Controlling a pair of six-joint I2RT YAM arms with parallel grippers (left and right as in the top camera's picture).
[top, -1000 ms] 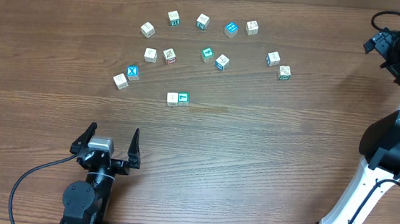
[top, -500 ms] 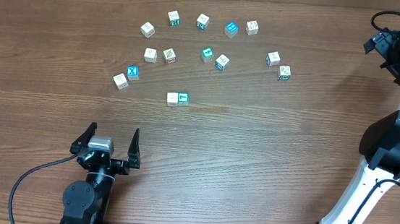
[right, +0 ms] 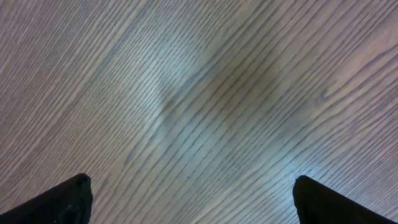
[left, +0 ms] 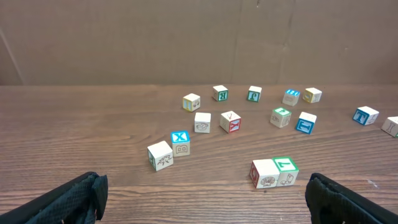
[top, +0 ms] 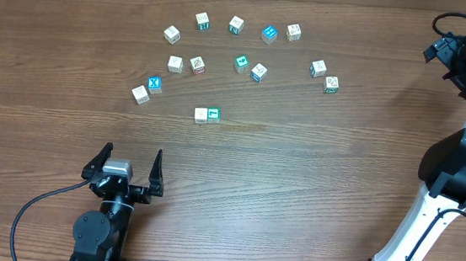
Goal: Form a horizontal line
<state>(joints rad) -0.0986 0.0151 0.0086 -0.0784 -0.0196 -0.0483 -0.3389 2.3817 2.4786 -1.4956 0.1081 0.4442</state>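
Note:
A short row of two touching cubes lies mid-table: a pale cube [top: 200, 115] and a teal-green-topped cube [top: 213, 114] on its right end. In the left wrist view they are the pale cube [left: 264, 173] and the green-topped cube [left: 286, 169]. My left gripper [top: 126, 165] is open and empty near the front edge, well in front and left of the row; its fingertips frame the left wrist view [left: 202, 199]. My right gripper [top: 441, 49] is at the far right back, away from all cubes. It is open in the right wrist view [right: 193, 199] over bare wood.
Several loose white, teal and blue cubes lie scattered behind the row, from a white cube [top: 141, 94] and a blue X cube [top: 155, 83] on the left to a teal-edged cube [top: 331, 84] on the right. A cardboard wall [left: 186, 37] stands at the back.

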